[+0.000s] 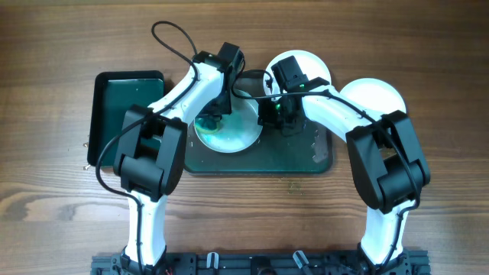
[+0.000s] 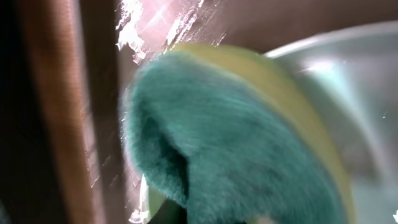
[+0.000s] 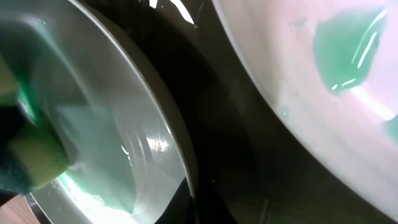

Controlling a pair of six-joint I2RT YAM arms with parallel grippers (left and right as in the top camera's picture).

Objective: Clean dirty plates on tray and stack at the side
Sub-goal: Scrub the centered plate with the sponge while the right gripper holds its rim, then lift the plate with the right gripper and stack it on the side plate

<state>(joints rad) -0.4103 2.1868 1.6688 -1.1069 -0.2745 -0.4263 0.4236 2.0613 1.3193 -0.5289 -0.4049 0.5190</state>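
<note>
On the large dark tray [image 1: 290, 153] a white plate [image 1: 238, 131] smeared with teal lies at the left. My left gripper [image 1: 208, 116] is shut on a green and yellow sponge [image 2: 249, 143] and presses it on this plate [image 2: 367, 81]. My right gripper [image 1: 269, 114] is shut on the plate's right rim [image 3: 177, 155]. The smear [image 3: 93, 180] and the sponge [image 3: 25, 155] show in the right wrist view. A second plate [image 1: 306, 61] with a teal streak [image 3: 348, 50] sits at the tray's back, partly under my right arm.
A third white plate [image 1: 374, 95] lies on the wooden table right of the tray, half hidden by my right arm, white where it shows. A smaller dark green tray [image 1: 126, 107] stands at the left with nothing on it.
</note>
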